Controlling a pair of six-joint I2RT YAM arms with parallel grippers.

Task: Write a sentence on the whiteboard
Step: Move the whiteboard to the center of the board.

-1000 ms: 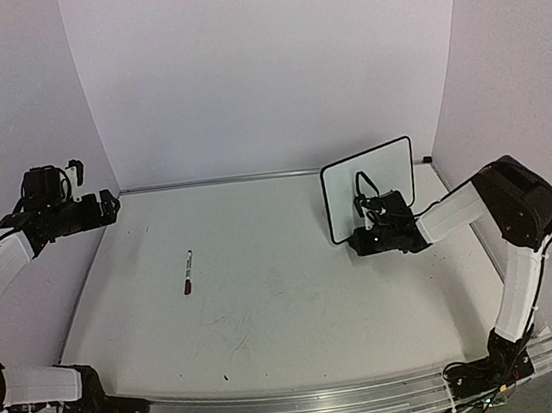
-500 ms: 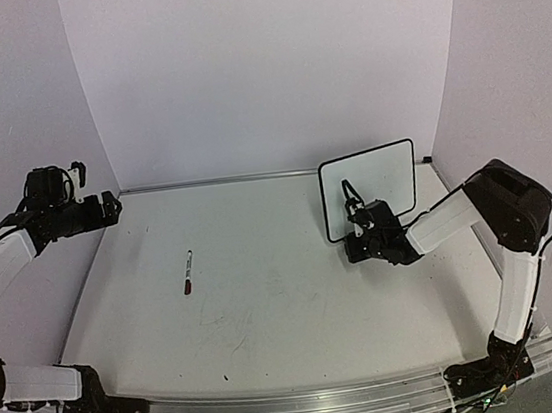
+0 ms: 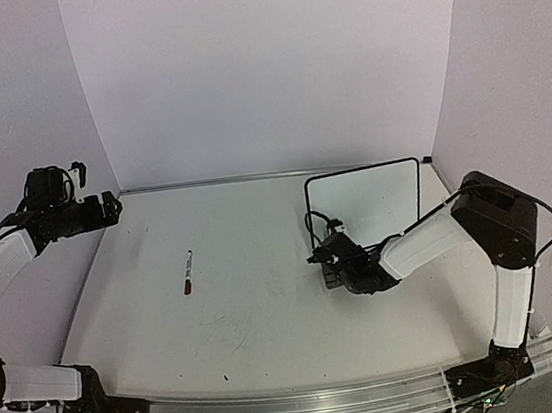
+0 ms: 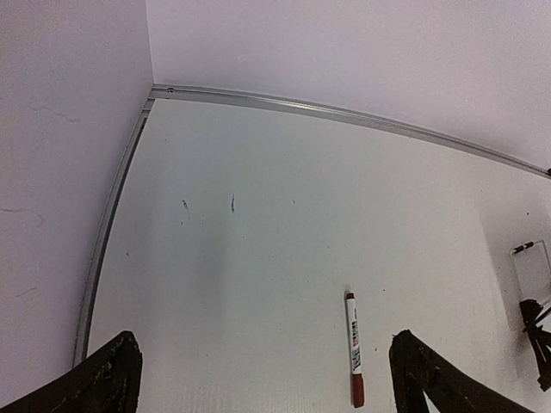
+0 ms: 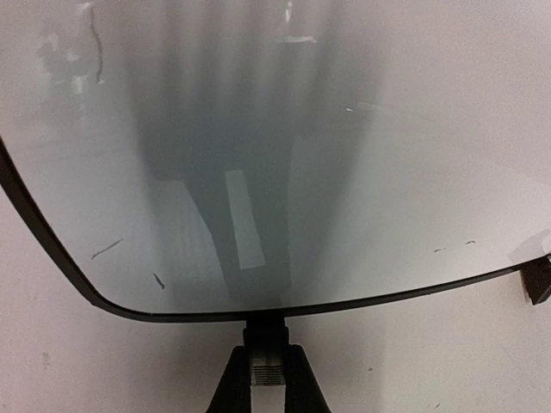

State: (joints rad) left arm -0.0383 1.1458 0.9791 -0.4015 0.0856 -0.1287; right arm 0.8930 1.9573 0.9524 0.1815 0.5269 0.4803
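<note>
Right gripper: jaws closed, pinching the thin black border of the whiteboard on its near long edge, close to the rounded left corner. In the wrist view the rim sits squarely between the two pads. In the top view the board spreads from the jaws toward 1 o'clock, long axis 9 to 3, at the right rear of the tabletop. Cannot tell whether it leans back or lies flat. The board face is glossy white, smooth and reflective, with a grey shadow band. No written words on it, only a few short dark flecks. One small black foot shows at the right end of the gripped edge. The marker lies loose and well apart from the board, at 9 o'clock from the right jaws. It is a slim white barrel with a red end toward the arms, long axis near 12 to 6. Left gripper: jaws spread wide, holding nothing, hovering at the left rear with the marker at about 5 o'clock. Judgement: the left arm is nearer and free, so the pen pickup likely falls to it, jaws closing across the barrel.
</note>
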